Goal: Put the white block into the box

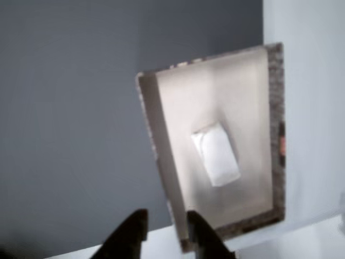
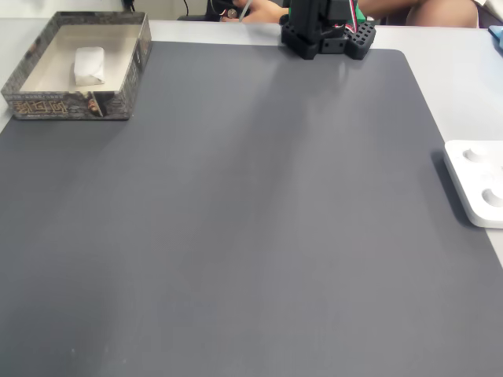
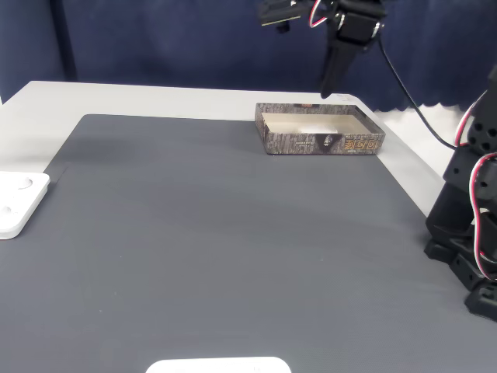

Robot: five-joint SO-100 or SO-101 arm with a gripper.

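Observation:
The white block lies flat on the cream floor of the box, apart from its walls. In both fixed views the block rests inside the box, which stands at a far corner of the dark grey mat. My gripper hangs in the air above the box's edge with its two dark fingers apart and nothing between them. In a fixed view the gripper points down just over the box's rear rim.
A flat white device lies at the mat's edge, far from the box. Another white object shows at the near edge. The arm's black base stands beside the mat. A person's arm rests behind the base.

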